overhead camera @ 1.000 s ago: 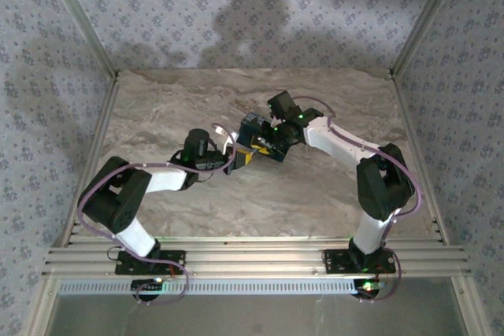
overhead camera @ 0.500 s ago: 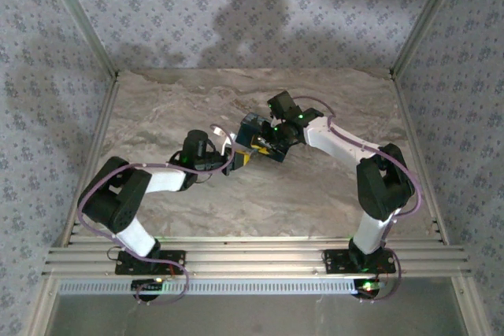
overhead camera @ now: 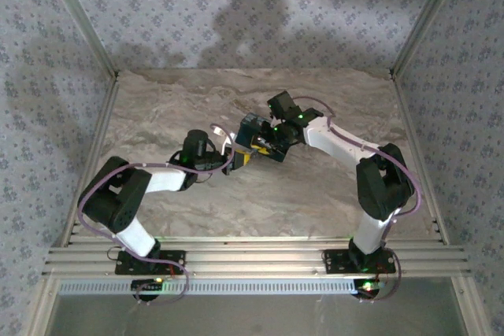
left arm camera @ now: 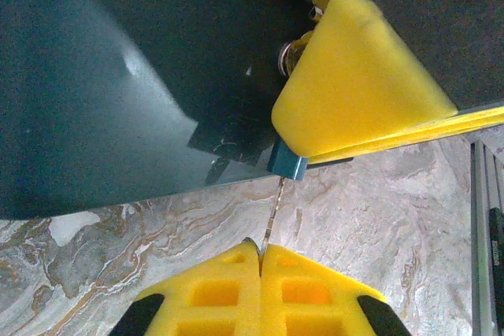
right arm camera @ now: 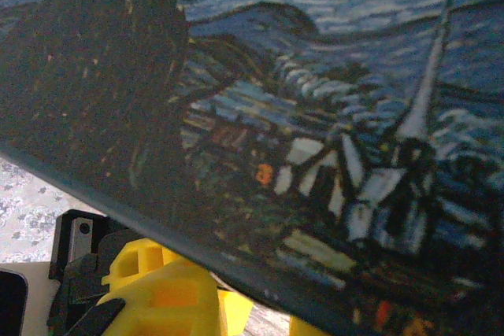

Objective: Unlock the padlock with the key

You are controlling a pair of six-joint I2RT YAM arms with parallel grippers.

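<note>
Fingertips [left arm camera: 213, 293] of the left end effector [left arm camera: 260, 265] are pressed flat together on the key [left arm camera: 272, 214], whose thin metal blade rises out of the seam between them. Straight above, the blade's far end meets the padlock [left arm camera: 285, 165], a tiny grey-blue block hanging at the lower edge of the dark box [left arm camera: 118, 76], so lock and end effector are near each other with the blade bridging the gap. Just right of the lock, touching it, a yellow finger [left arm camera: 354, 92] of the right end effector lies against the box's side, beside small brassy fittings [left arm camera: 298, 49]. From the right wrist, the box's painted lid [right arm camera: 315, 116] (night sky, village, steeple) slants across the view, with yellow fingers [right arm camera: 157, 293] under its near edge; I cannot tell whether that end effector is clamped or loose. From above, the left end effector [overhead camera: 236, 155] and right end effector [overhead camera: 266, 143] meet at the box [overhead camera: 253, 126] mid-way across the marbled surface [overhead camera: 315, 194].
</note>
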